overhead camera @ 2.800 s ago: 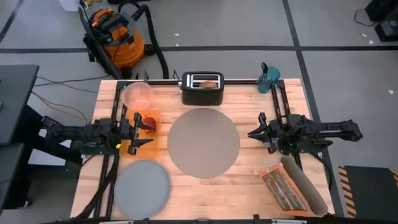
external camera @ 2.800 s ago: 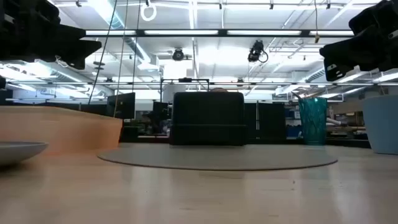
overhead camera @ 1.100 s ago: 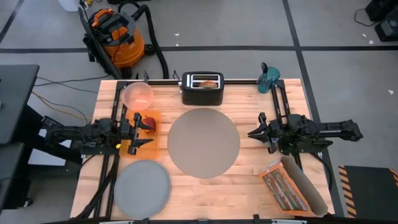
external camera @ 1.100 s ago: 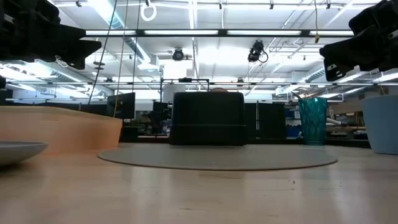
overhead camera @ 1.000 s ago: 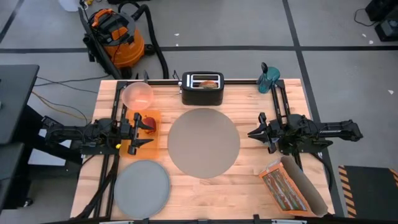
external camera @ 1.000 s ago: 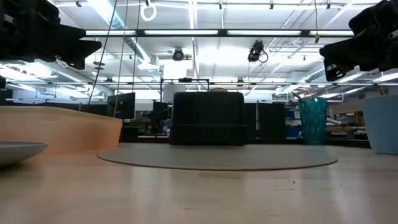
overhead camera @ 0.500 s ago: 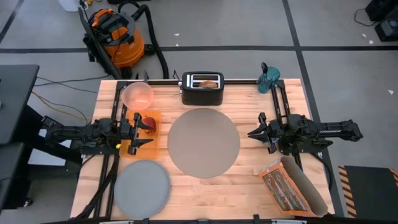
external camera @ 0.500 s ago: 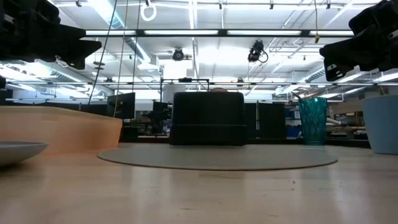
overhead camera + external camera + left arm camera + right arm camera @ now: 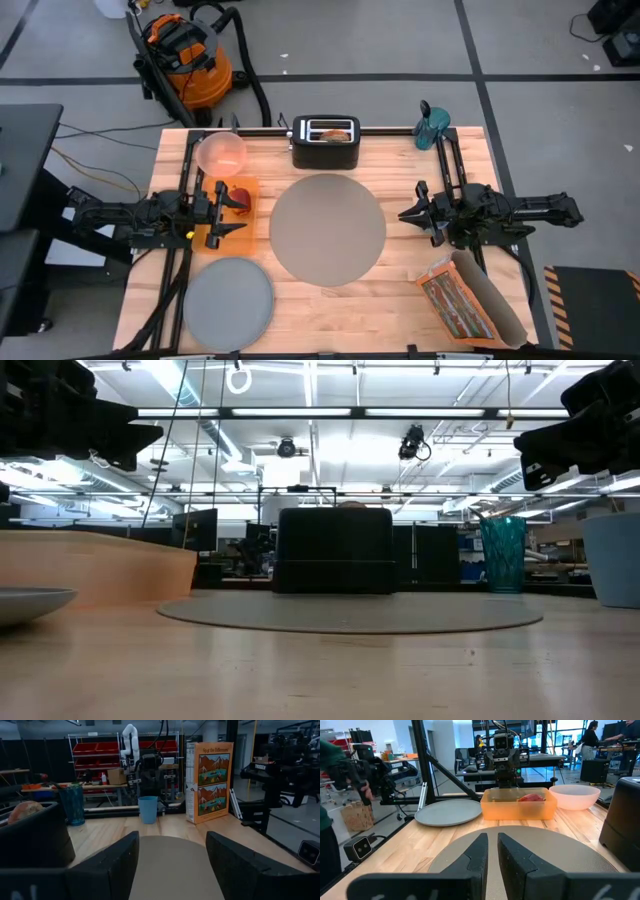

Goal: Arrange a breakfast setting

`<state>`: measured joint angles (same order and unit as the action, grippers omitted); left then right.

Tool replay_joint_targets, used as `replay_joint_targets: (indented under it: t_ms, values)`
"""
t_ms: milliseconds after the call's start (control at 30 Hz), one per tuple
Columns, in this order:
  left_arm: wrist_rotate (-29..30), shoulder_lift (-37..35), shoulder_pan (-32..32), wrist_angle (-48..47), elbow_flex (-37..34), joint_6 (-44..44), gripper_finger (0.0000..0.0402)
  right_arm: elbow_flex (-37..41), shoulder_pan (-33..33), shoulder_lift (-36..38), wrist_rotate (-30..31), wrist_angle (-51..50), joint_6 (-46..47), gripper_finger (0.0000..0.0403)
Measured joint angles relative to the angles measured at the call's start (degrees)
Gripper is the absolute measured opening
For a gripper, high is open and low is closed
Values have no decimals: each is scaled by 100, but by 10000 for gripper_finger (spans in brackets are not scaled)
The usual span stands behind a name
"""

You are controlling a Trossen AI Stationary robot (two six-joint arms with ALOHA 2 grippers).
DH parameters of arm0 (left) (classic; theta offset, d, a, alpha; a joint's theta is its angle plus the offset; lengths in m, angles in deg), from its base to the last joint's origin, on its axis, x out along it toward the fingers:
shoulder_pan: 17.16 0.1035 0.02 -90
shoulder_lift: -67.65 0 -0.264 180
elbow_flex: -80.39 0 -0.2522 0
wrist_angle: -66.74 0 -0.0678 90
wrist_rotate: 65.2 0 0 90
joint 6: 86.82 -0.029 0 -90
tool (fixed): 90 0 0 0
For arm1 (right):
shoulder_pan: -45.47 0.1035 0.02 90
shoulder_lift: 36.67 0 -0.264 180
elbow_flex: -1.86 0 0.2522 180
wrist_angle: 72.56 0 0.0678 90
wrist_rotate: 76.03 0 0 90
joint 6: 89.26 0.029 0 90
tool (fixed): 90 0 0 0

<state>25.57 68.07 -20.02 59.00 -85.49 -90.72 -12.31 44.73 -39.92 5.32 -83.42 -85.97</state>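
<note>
my left gripper point(image 9: 172, 865) hangs with its fingers spread wide and nothing in them, at the left edge of the large round grey mat point(image 9: 327, 229). my right gripper point(image 9: 491, 854) hovers at the mat's opposite edge, nearly pinched together and also empty.

the mat sits mid-table, thin and probably floppy, so i'd leave it where it is.

the smaller grey plate point(image 9: 228, 303) is at the front left corner. looks stiff and slick, so i'd pinch it by the rim.

just beside my left gripper there's a clear orange tub point(image 9: 238, 207) with a red apple point(image 9: 531, 797) in it. round and smooth, likely a bit heavy, so grab across the middle.

behind that is the translucent pink bowl point(image 9: 221, 152), light i guess, again a rim grip.

the tall orange cereal box point(image 9: 209, 781) stands front right, light and crushable, so squeeze the narrow sides gently. a small blue cup point(image 9: 148, 809) shows near it.

at the far edge is the black toaster point(image 9: 325, 141) holding a browned bagel point(image 9: 24, 810), soft stuff, and a teal tumbler point(image 9: 432, 125).
</note>
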Motion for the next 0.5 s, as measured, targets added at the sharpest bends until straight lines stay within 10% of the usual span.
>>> replay_joint_targets:
  t_ms: [500]
  values:
    - [172, 29, 1, 2040, 0, 4459, 238, 0, 0, -2, 2, 44, 0, 50]
